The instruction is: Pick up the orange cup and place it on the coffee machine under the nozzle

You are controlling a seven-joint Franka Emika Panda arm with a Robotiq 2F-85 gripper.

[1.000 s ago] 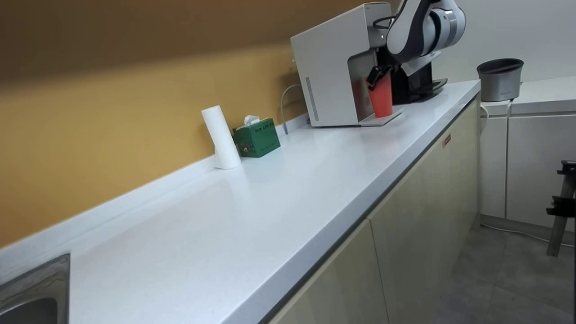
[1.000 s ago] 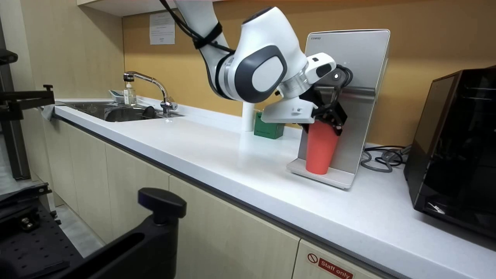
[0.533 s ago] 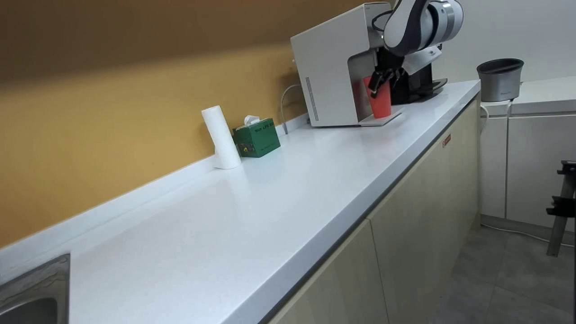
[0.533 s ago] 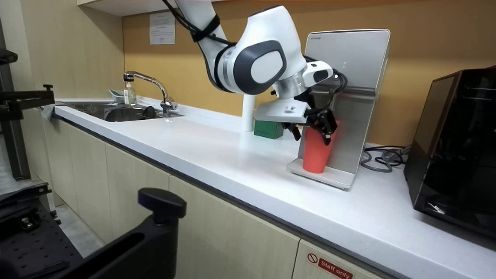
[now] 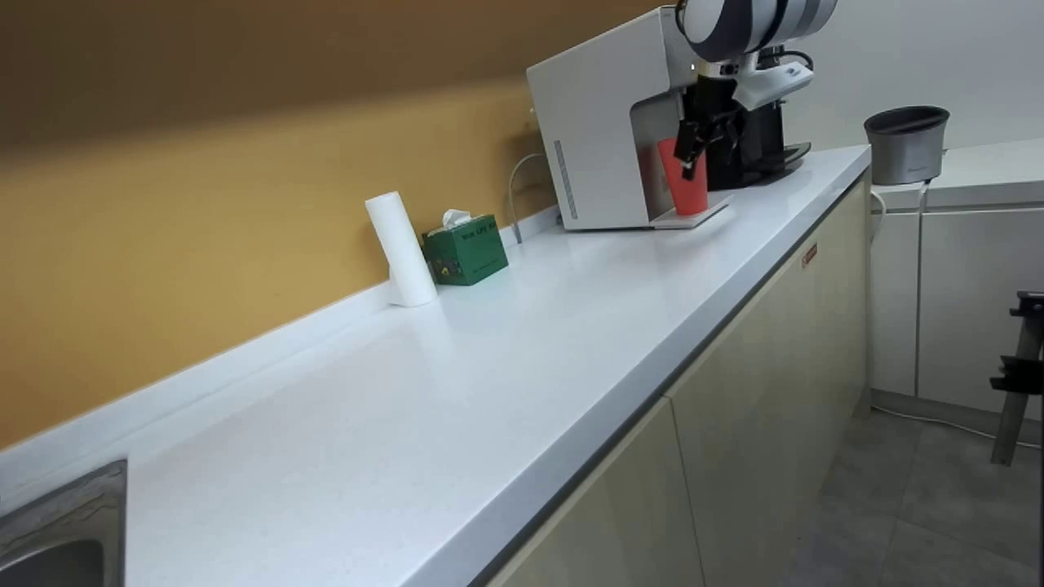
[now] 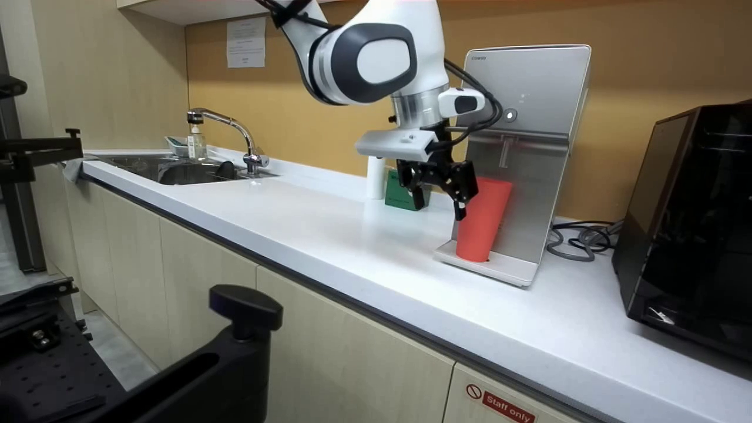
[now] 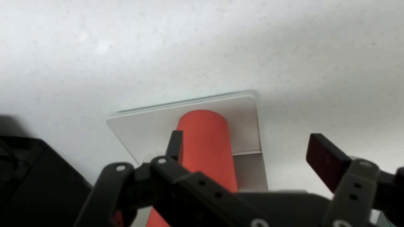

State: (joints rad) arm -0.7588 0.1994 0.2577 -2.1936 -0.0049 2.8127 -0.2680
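Standing to the left along the far side of the tabletop point(image 6: 329, 235), the white roll point(image 6: 376, 179) and the green box point(image 6: 397, 197) look safe unless the arm point(image 6: 382, 61) swings low that way. Right of them and nearer hangs the tool point(image 6: 439, 207), its fingers point(image 6: 467, 182) spread wide with nothing gripped; the danger there lies in a sideways retreat, where a straight lift might clear everything. The orange cup point(image 6: 484, 220) comes next, upright on the tray point(image 6: 514, 269) of the coffee machine point(image 6: 537, 176), just beside the right-hand finger; whether the two touch cannot be told. Tall, narrow-footed and probably light, it is the likeliest casualty: a shift to the right, or the fingers closing early, could knock it over. Its foot is close to the tray's near edge and left of the middle, so a nudge nearward might tip it off. Farther right, the nozzle point(image 6: 505, 154) may not sit squarely over the rim; if it is off, a pour would miss, and correcting that would put the cup at the same risk. The black appliance point(image 6: 693, 247) at the right end would matter only if the arm swung wide.
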